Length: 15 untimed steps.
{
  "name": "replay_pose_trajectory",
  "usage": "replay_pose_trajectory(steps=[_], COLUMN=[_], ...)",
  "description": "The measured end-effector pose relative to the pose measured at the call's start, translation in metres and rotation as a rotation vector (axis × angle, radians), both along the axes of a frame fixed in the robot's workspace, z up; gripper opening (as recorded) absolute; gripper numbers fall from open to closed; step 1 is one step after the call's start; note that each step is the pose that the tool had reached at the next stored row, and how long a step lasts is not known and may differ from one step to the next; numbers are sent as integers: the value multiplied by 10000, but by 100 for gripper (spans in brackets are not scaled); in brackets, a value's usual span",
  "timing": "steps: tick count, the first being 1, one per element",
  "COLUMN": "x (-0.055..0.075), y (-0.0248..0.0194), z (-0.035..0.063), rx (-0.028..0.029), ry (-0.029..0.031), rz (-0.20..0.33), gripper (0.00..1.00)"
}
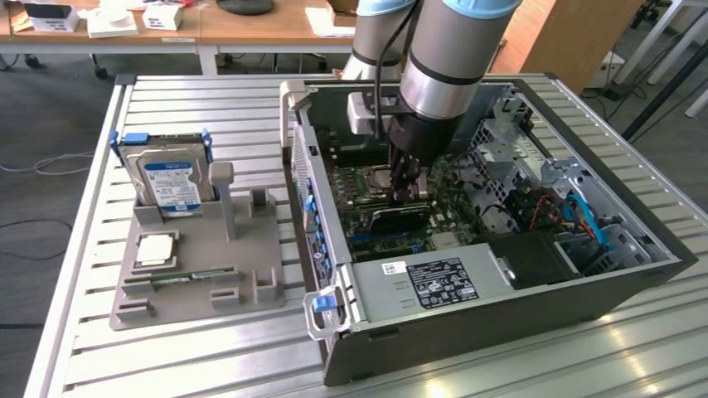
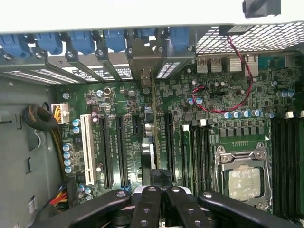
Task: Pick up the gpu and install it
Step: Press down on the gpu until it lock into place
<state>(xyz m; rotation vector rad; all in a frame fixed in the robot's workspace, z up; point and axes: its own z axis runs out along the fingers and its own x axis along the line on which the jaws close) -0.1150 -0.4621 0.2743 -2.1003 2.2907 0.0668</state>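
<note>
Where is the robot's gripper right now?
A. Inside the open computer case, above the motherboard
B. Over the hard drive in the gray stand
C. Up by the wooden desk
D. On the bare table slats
A: in the exterior view the gripper reaches down into the open computer case, just over the green motherboard.

Bright even indoor light, glare on the metal table slats (image 1: 531, 365), soft shadows inside the case (image 1: 619, 282), mild blur.
</note>
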Motion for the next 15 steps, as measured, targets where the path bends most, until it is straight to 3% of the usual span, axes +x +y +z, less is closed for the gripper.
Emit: replay_pose_trajectory(steps=[15], x=[1], y=[1], z=[-57], rx=[3], ry=[-2], rz=[1], gripper=[11])
